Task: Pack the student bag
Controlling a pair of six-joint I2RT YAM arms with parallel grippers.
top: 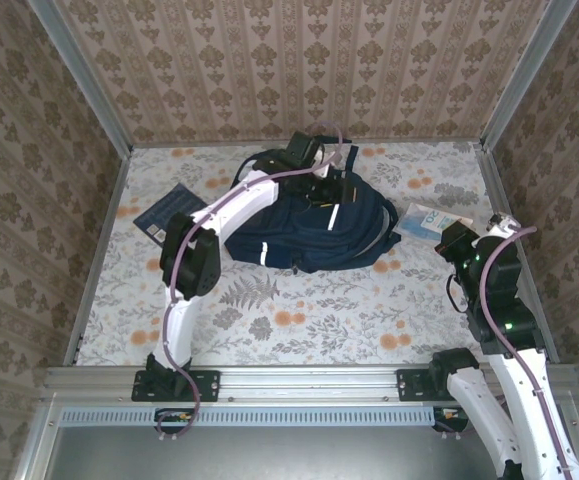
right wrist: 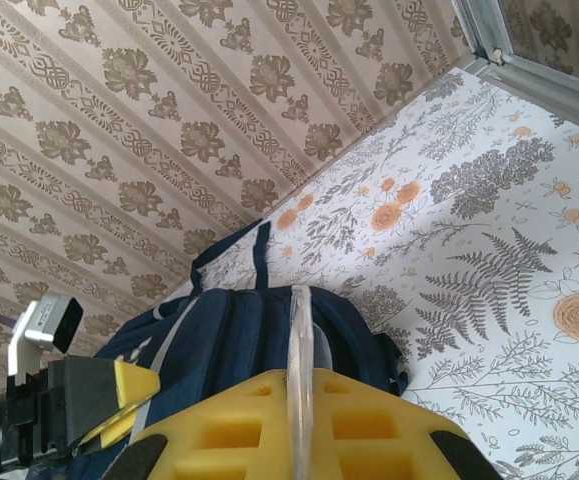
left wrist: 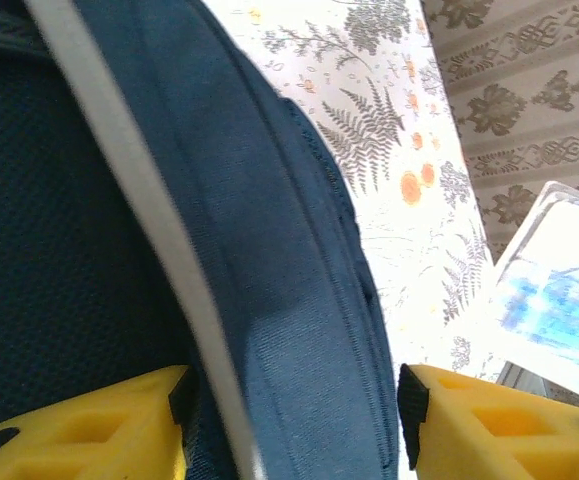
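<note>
The student bag (top: 299,235) is a navy backpack lying at the back middle of the floral table. My left gripper (top: 321,180) reaches over its top. In the left wrist view the left gripper (left wrist: 294,400) is open, its jaws astride a raised fold of the bag (left wrist: 269,250) beside the white stripe (left wrist: 119,150). At the right, my right gripper (top: 456,240) is shut on a thin clear flat case (top: 424,220) with blue-and-white contents. The right gripper (right wrist: 301,400) holds the case (right wrist: 301,330) edge-on, pointing at the bag (right wrist: 229,330).
A dark blue notebook (top: 164,212) lies on the table (top: 299,320) left of the bag. Patterned walls and metal posts close in the back and both sides. The clear case (left wrist: 559,290) sits just right of the bag.
</note>
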